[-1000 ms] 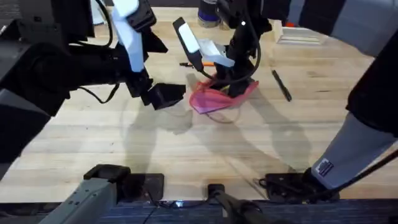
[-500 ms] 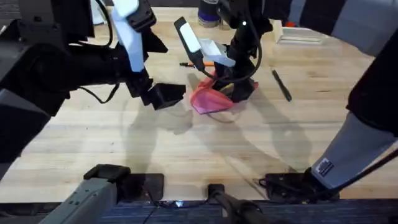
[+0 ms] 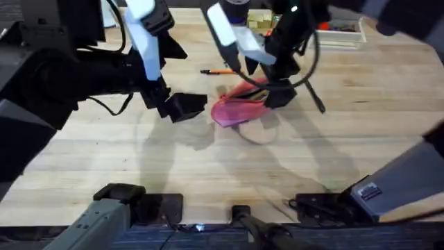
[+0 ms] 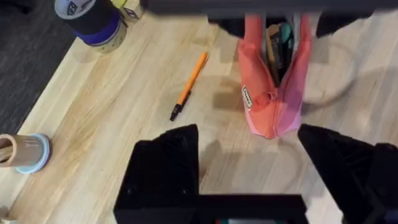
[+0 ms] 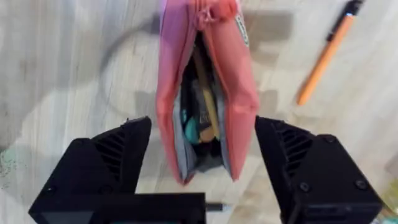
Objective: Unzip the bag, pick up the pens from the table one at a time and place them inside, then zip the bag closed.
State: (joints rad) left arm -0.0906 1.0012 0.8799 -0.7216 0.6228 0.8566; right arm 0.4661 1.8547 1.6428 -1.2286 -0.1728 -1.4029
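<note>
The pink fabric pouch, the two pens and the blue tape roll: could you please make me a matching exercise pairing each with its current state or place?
Things:
1. pink fabric pouch
2. slim orange pen with a black tip
3. slim all-black pen
4. blue tape roll

States:
A. lying on the wood table beside the pouch
B. unzipped, with items showing inside
C. standing at the table's edge
D. lying on the table on the pouch's other side

Pairs: 1-B, 2-A, 3-D, 4-C

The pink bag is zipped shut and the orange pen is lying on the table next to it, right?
Not quite. The pink bag is unzipped and gaping open, with things visible inside, as the right wrist view shows. The orange pen does lie on the table beside it.
</note>
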